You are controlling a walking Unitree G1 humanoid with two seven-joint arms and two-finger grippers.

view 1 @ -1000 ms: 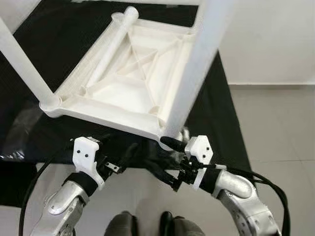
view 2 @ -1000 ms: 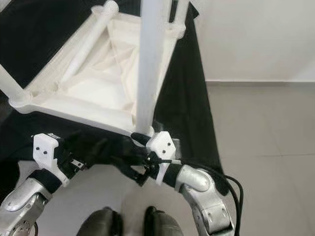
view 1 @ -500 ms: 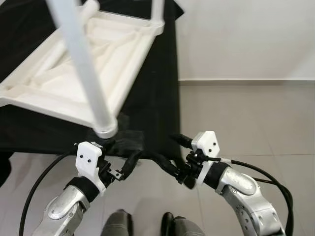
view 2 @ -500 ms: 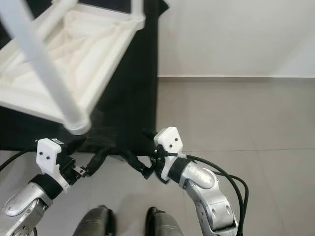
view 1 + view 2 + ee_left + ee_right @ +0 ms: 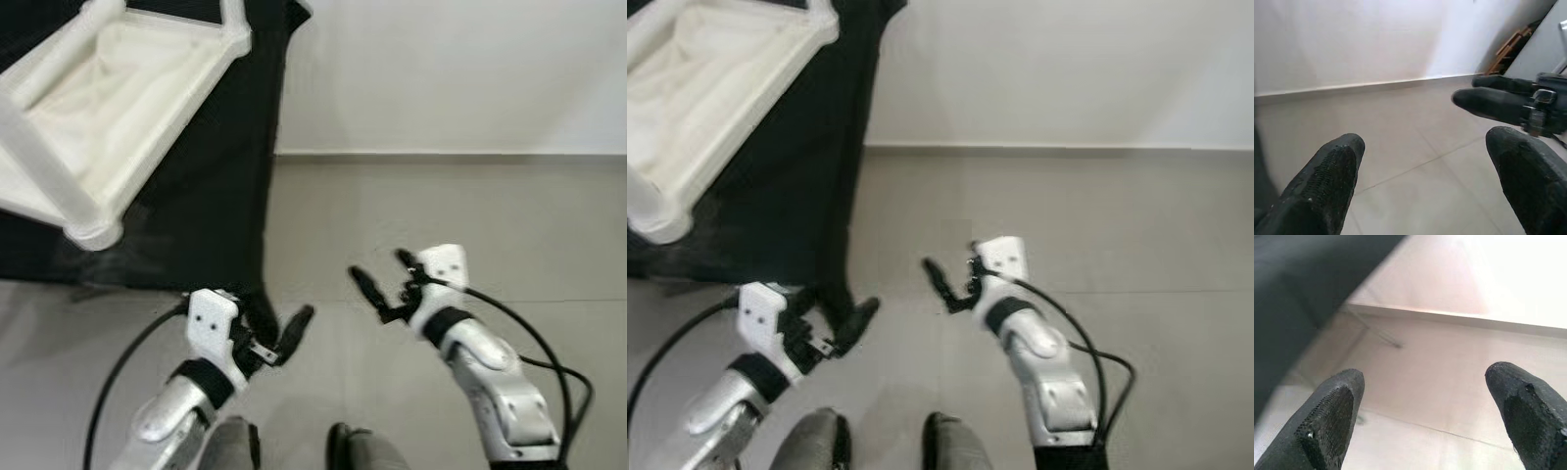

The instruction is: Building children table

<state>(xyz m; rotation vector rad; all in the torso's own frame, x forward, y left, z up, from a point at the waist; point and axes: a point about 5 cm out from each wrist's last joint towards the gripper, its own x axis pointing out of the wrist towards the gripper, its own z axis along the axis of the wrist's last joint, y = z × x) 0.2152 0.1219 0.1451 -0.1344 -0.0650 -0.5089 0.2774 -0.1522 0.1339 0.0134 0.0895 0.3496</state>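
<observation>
Upturned white kids' table (image 5: 118,88) lay far left on black cloth (image 5: 211,186), legs up, one leg end (image 5: 93,233) nearest. Well apart from both grippers. Left gripper (image 5: 279,333) hung low over grey tile floor (image 5: 441,215) just past cloth edge, fingers spread, nothing held. Right gripper (image 5: 377,279) raised nearby, fingers parted too, empty. White wall (image 5: 441,69) behind.
</observation>
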